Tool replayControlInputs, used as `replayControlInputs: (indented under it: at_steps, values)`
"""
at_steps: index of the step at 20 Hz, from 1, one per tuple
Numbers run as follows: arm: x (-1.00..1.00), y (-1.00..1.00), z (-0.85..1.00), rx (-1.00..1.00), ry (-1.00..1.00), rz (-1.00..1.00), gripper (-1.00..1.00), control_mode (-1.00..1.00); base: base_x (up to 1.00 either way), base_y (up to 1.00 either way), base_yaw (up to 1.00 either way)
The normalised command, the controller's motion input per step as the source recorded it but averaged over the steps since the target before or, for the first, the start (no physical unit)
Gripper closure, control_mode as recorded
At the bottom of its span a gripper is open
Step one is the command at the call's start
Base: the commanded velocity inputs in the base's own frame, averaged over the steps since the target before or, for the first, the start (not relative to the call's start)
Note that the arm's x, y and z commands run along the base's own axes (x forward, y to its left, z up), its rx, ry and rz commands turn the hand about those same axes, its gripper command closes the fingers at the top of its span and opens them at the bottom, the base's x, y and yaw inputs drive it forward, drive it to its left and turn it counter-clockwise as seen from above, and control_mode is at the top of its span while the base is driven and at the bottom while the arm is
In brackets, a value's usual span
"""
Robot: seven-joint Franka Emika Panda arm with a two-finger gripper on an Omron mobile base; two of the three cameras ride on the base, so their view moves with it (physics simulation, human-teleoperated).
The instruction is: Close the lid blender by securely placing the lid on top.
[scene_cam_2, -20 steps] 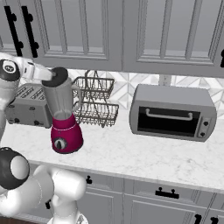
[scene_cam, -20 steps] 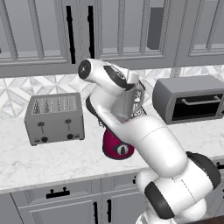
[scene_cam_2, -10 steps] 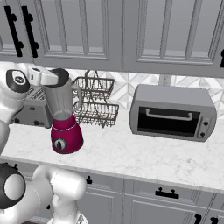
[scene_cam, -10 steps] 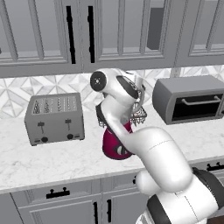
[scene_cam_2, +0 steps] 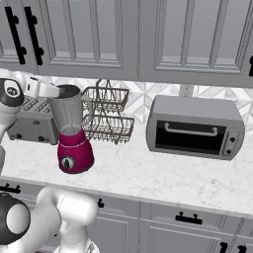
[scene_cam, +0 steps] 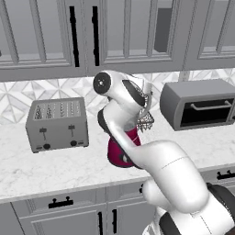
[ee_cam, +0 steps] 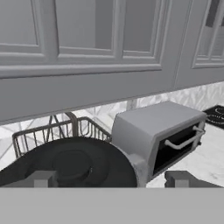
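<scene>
Black lid (ee_cam: 72,164) looks seated on the blender (scene_cam_2: 71,131) jar, arm hides most of it from the left, basket (scene_cam_2: 106,114) and oven (scene_cam_2: 195,126) alongside, gripper (ee_cam: 111,179) spread wide, holding nothing

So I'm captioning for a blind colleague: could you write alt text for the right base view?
A magenta blender with its black lid on the clear jar stands on a marble counter. Behind it are a wire basket and a grey toaster; a toaster oven sits to the right.
</scene>
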Motion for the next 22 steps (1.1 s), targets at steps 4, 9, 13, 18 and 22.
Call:
replayControlInputs:
  at_steps: [4, 9, 13, 18, 22]
  values:
    - [-0.85, 0.00, 0.00, 0.00, 0.03, 0.00, -1.00, -1.00, 0.00, 0.00, 0.00]
    - [-1.00, 0.00, 0.00, 0.00, 0.00, 0.00, -1.00, -1.00, 0.00, 0.00, 0.00]
    - [-0.83, 0.03, 0.15, 0.00, -0.09, 0.00, -1.00, -1.00, 0.00, 0.00, 0.00]
    - [-0.45, 0.01, 0.22, 0.02, -0.16, 0.06, -1.00, -1.00, 0.00, 0.00, 0.00]
    - [0.00, -0.10, 0.00, 0.10, 0.00, 0.00, -1.00, -1.00, 0.00, 0.00, 0.00]
